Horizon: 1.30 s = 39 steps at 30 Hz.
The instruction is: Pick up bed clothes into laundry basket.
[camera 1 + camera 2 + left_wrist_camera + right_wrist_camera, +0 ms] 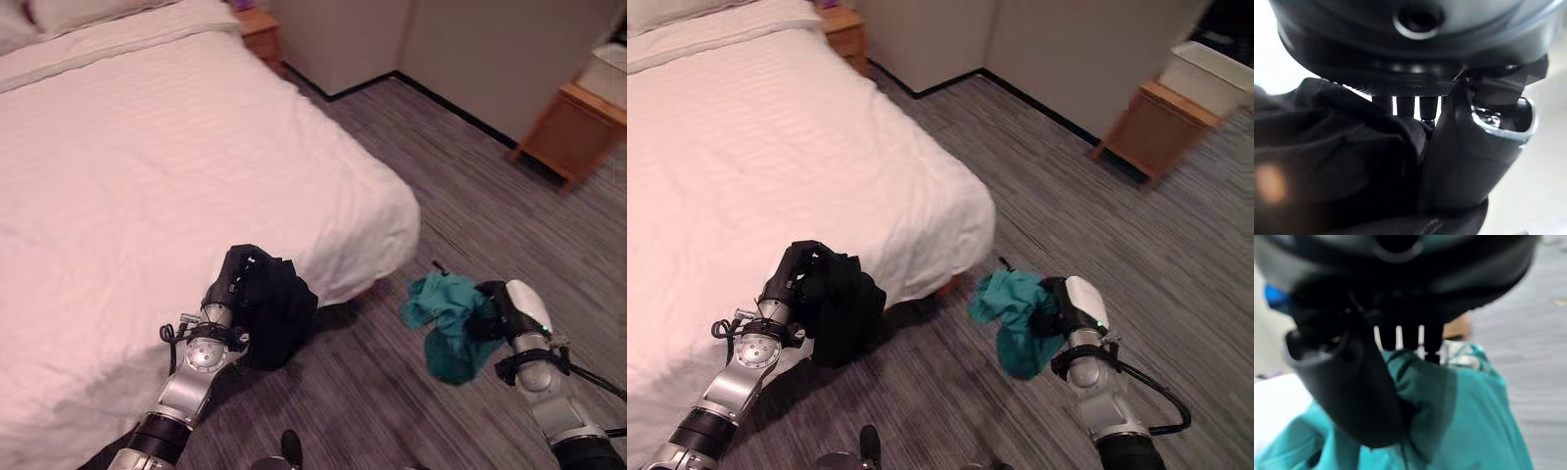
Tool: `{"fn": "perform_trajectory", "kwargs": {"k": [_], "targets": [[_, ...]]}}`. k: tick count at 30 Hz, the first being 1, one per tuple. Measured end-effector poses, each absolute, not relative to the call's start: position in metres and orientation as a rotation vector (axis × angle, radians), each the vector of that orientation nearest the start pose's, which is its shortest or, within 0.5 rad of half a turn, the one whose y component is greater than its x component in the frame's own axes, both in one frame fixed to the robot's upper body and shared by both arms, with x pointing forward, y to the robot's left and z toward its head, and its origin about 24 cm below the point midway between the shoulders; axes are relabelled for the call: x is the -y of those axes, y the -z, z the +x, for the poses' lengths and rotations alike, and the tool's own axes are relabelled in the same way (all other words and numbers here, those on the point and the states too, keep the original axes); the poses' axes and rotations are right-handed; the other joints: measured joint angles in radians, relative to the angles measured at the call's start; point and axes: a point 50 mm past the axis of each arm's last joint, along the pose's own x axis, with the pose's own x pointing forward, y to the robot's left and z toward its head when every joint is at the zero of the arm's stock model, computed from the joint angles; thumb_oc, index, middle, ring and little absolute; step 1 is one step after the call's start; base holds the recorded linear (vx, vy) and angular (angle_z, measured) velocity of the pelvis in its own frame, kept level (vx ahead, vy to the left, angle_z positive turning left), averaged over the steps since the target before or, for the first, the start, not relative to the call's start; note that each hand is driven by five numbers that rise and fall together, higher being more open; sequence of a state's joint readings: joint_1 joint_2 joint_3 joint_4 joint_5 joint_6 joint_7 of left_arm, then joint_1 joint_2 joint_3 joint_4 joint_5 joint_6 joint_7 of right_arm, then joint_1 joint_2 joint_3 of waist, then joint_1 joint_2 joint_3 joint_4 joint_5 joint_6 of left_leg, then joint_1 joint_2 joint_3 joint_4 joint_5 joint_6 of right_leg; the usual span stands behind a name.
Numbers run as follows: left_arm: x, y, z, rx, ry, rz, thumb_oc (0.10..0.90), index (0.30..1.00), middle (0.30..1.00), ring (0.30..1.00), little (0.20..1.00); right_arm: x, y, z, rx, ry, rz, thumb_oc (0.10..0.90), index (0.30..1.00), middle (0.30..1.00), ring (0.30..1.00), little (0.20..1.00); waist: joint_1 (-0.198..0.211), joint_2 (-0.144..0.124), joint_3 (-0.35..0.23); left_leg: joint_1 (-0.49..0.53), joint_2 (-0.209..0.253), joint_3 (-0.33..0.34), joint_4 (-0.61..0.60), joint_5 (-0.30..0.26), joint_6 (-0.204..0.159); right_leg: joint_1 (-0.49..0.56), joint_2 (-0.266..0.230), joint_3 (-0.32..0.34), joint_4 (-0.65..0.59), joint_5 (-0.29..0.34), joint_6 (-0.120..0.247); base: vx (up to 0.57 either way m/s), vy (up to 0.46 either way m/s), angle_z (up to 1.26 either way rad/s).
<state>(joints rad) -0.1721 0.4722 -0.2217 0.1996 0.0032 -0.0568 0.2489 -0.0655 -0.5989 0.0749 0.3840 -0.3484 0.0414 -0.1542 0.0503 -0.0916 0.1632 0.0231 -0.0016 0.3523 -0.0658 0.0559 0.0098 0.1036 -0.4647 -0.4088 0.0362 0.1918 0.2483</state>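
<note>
White bedding covers the bed (147,176), the largest thing in view, its near corner rounding off above the grey striped floor (470,225). Two wooden stands sit along the far wall: one (260,31) by the head of the bed, another (573,132) off to the right carrying a pale basket (1205,73).

Next in size is the black garment (279,313), bunched in the left robot hand (233,279) right at the bed's near edge. Its long axis runs up and down, the loose end hanging toward the floor just beside the mattress side. The left wrist view shows the fingers and thumb curled round the dark cloth.

Smaller is the teal garment (446,328), gripped by the right robot hand (495,313) out over the floor, well apart from the bed. It too hangs lengthwise downward, with a wider crumpled part at the top pointing toward the bed. In the right wrist view the thumb (1356,391) presses into the teal cloth with the fingers closed over it.
</note>
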Motion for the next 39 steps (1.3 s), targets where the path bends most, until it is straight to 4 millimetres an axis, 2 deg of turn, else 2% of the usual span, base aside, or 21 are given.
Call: {"fn": "perform_trajectory", "kwargs": {"k": [2,9,10,13,15,16,17,19,20,21,22,23,25,26,27,30,32,33,34,35,39], "targets": [[-0.200,-0.044,0.283,0.011,-0.049,0.499,0.400,0.300,0.300,0.300,0.300,0.301,-0.006,0.245,-0.363,0.149,-0.983,0.400,0.300,0.300,0.300,0.300,-0.026,0.029,-0.023,0.018,0.051,0.048,-0.021,0.034,-0.049,0.028,0.080,0.016,-0.129,-0.025,0.002,-0.07,-0.266,-0.97],[-0.176,-0.006,0.287,-0.130,-0.051,0.478,0.400,0.300,0.300,0.300,0.300,0.312,0.007,0.230,-0.453,0.118,-1.017,0.400,0.300,0.300,0.300,0.300,-0.158,0.115,-0.074,0.036,0.186,0.051,-0.020,0.055,-0.076,-0.048,0.219,0.141,-0.128,-0.097,-0.053,-0.02,-0.246,-0.67],[-0.175,-0.004,0.290,-0.147,-0.052,0.489,0.400,0.300,0.300,0.300,0.300,0.310,0.012,0.229,-0.468,0.101,-1.008,0.400,0.300,0.300,0.300,0.300,-0.160,0.114,-0.074,0.054,0.203,0.024,-0.018,0.061,-0.085,-0.064,0.236,0.182,-0.128,-0.091,-0.065,0.04,-0.201,-0.89],[-0.181,-0.003,0.296,-0.158,-0.112,0.513,0.400,0.300,0.300,0.300,0.300,0.289,0.018,0.235,-0.445,0.004,-1.008,0.400,0.300,0.300,0.300,0.300,-0.120,0.075,-0.056,0.042,0.214,-0.208,0.091,0.059,-0.088,-0.099,0.240,0.288,-0.127,-0.067,-0.109,0.12,-0.243,-1.13],[-0.177,-0.005,0.301,-0.154,-0.108,0.515,0.400,0.300,0.300,0.300,0.300,0.282,0.022,0.236,-0.447,-0.042,-1.004,0.400,0.300,0.300,0.300,0.300,-0.114,0.055,-0.047,-0.004,0.142,-0.431,0.107,-0.040,-0.173,-0.107,0.228,0.328,-0.128,-0.083,-0.134,0.22,-0.175,-0.67],[-0.171,-0.011,0.306,-0.128,-0.096,0.517,0.400,0.300,0.300,0.300,0.300,0.282,0.019,0.241,-0.437,-0.042,-1.006,0.400,0.300,0.300,0.300,0.300,-0.085,0.066,-0.048,-0.050,0.022,-0.530,0.062,-0.064,-0.137,-0.133,0.220,0.368,-0.128,-0.084,-0.133,0.13,-0.067,-0.60],[-0.171,-0.014,0.309,-0.118,-0.095,0.520,0.400,0.300,0.300,0.300,0.300,0.280,0.018,0.245,-0.431,-0.042,-1.000,0.400,0.300,0.300,0.300,0.300,-0.082,0.083,-0.051,-0.079,-0.021,-0.527,0.071,-0.028,-0.041,-0.138,0.230,0.369,-0.127,-0.080,-0.113,0.20,-0.114,-0.68],[-0.173,-0.015,0.309,-0.114,-0.114,0.522,0.400,0.300,0.300,0.300,0.300,0.274,0.020,0.245,-0.420,-0.063,-0.987,0.400,0.300,0.300,0.300,0.300,-0.063,0.080,-0.051,-0.076,-0.010,-0.509,0.069,-0.042,-0.038,-0.138,0.234,0.383,-0.124,-0.089,-0.091,0.29,-0.142,-0.55],[-0.181,-0.018,0.311,-0.105,-0.158,0.527,0.400,0.300,0.300,0.300,0.300,0.258,0.024,0.256,-0.402,-0.118,-0.981,0.400,0.300,0.300,0.300,0.300,-0.006,0.131,-0.036,-0.094,0.096,-0.447,0.135,-0.079,-0.145,-0.259,0.371,0.319,0.203,-0.239,-0.134,0.28,-0.039,-0.73],[-0.186,-0.017,0.310,-0.113,-0.164,0.544,0.400,0.300,0.300,0.300,0.300,0.249,0.028,0.255,-0.395,-0.159,-0.978,0.400,0.300,0.300,0.300,0.300,0.015,0.122,-0.035,-0.094,0.114,-0.445,0.153,-0.078,-0.150,-0.250,0.434,0.316,0.280,-0.301,-0.166,0.32,0.026,-0.55],[-0.194,-0.018,0.311,-0.123,-0.183,0.541,0.400,0.300,0.300,0.300,0.300,0.233,0.029,0.260,-0.361,-0.211,-0.956,0.400,0.300,0.300,0.300,0.300,0.044,0.044,-0.016,-0.129,0.069,-0.456,0.295,-0.116,-0.189,-0.173,0.455,0.340,0.232,-0.392,-0.305,0.22,0.045,-0.23],[-0.194,-0.012,0.307,-0.152,-0.195,0.504,0.400,0.300,0.300,0.300,0.300,0.229,0.026,0.268,-0.347,-0.201,-0.945,0.400,0.300,0.300,0.300,0.300,0.064,0.055,0.008,-0.193,0.063,-0.463,0.414,-0.146,-0.178,-0.125,0.469,0.367,0.185,-0.351,-0.296,0.24,0.070,-0.23],[-0.193,-0.003,0.302,-0.198,-0.176,0.474,0.400,0.300,0.300,0.300,0.300,0.227,0.019,0.273,-0.317,-0.196,-0.942,0.400,0.300,0.300,0.300,0.300,0.090,0.055,0.007,-0.228,0.010,-0.470,0.310,-0.144,-0.153,-0.090,0.448,0.390,0.079,-0.302,-0.279,0.39,0.184,-0.39],[-0.184,0.001,0.300,-0.220,-0.148,0.388,0.400,0.300,0.300,0.300,0.300,0.230,0.009,0.284,-0.292,-0.169,-0.940,0.400,0.300,0.300,0.300,0.300,0.105,0.089,0.016,-0.278,-0.020,-0.439,0.160,-0.099,-0.068,-0.053,0.450,0.410,-0.022,-0.259,-0.252,0.49,0.252,-0.48],[-0.180,0.005,0.296,-0.239,-0.143,0.350,0.400,0.300,0.300,0.300,0.300,0.229,0.007,0.286,-0.290,-0.171,-0.938,0.400,0.300,0.300,0.300,0.300,0.121,0.109,0.014,-0.280,-0.027,-0.401,0.092,-0.054,-0.031,-0.032,0.456,0.423,-0.050,-0.249,-0.252,0.31,0.150,-0.49],[-0.169,0.016,0.292,-0.291,-0.118,0.273,0.400,0.300,0.300,0.300,0.300,0.230,0.009,0.284,-0.308,-0.184,-0.940,0.400,0.300,0.300,0.300,0.300,0.105,0.129,0.012,-0.281,-0.040,-0.415,0.055,0.030,0.002,0.071,0.469,0.424,-0.114,-0.264,-0.234,0.39,0.151,-0.22],[-0.166,0.017,0.293,-0.299,-0.102,0.272,0.400,0.300,0.300,0.300,0.300,0.231,0.009,0.284,-0.308,-0.189,-0.946,0.400,0.300,0.300,0.300,0.300,0.075,0.117,-0.002,-0.249,-0.052,-0.391,0.044,0.162,0.039,0.128,0.451,0.443,-0.120,-0.310,-0.221,0.26,0.068,-0.16],[-0.165,0.013,0.298,-0.289,-0.097,0.276,0.400,0.300,0.300,0.300,0.300,0.232,0.005,0.287,-0.303,-0.183,-0.952,0.400,0.300,0.300,0.300,0.300,0.056,0.104,0.003,-0.231,-0.064,-0.387,0.027,0.148,0.053,0.110,0.439,0.443,-0.069,-0.325,-0.195,0.13,0.017,-0.16],[-0.164,0.008,0.303,-0.283,-0.098,0.275,0.400,0.300,0.300,0.300,0.300,0.230,-0.001,0.294,-0.289,-0.190,-0.975,0.400,0.300,0.300,0.300,0.300,0.042,0.120,0.003,-0.217,-0.046,-0.389,-0.002,0.147,0.060,0.025,0.452,0.432,0.082,-0.345,-0.163,0.23,0.044,-0.26],[-0.159,0.000,0.311,-0.258,-0.070,0.298,0.400,0.300,0.300,0.300,0.300,0.229,-0.004,0.295,-0.275,-0.189,-0.975,0.400,0.300,0.300,0.300,0.300,0.040,0.112,0.006,-0.164,-0.037,-0.394,-0.022,0.152,0.087,-0.064,0.438,0.436,0.308,-0.390,-0.096,0.19,0.023,-0.26],[-0.146,-0.023,0.328,-0.177,-0.030,0.320,0.400,0.300,0.300,0.300,0.300,0.231,-0.017,0.301,-0.224,-0.169,-0.999,0.400,0.300,0.300,0.300,0.300,0.016,0.098,0.004,-0.051,-0.073,-0.429,-0.022,0.079,0.112,-0.090,0.287,0.389,0.356,-0.397,-0.078,0.32,0.012,0.19]]}}
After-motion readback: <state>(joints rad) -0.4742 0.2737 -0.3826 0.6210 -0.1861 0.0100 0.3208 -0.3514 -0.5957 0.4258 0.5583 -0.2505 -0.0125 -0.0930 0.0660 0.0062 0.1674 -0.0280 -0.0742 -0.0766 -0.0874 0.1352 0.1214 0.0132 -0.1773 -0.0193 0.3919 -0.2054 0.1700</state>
